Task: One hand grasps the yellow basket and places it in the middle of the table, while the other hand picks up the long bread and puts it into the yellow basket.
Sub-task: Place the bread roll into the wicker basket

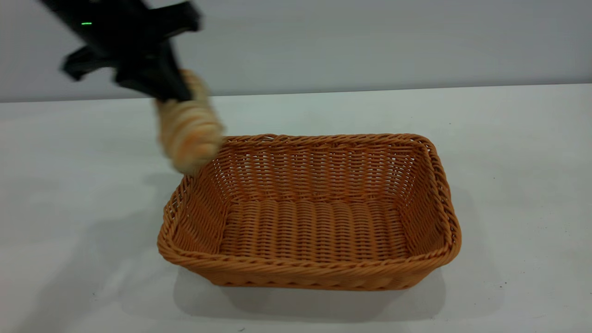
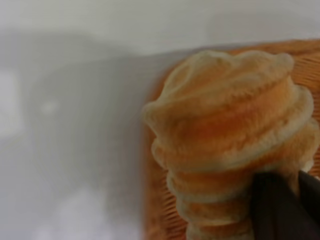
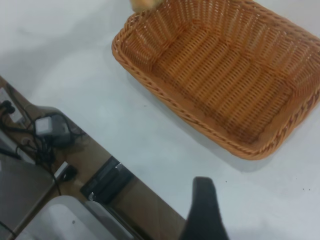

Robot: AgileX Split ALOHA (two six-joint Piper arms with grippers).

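left pincer (image 1: 173, 95) grips the bread (image 1: 187, 132) by its upper end, over the basket's (image 1: 314, 273) far-left corner on the counter (image 1: 508, 138). it looks soft, light, probably squashable. right pincer: can't tell.

Beyond table edge, right wrist view: brown floor (image 3: 97, 162) below. Grey power adapter (image 3: 51, 127) with black cables (image 3: 30, 150) lying on it. Black flat device (image 3: 106, 179) near the edge. Pale grey bin (image 3: 60, 222) partly visible. Exterior view: plain grey wall (image 1: 370, 41) behind.
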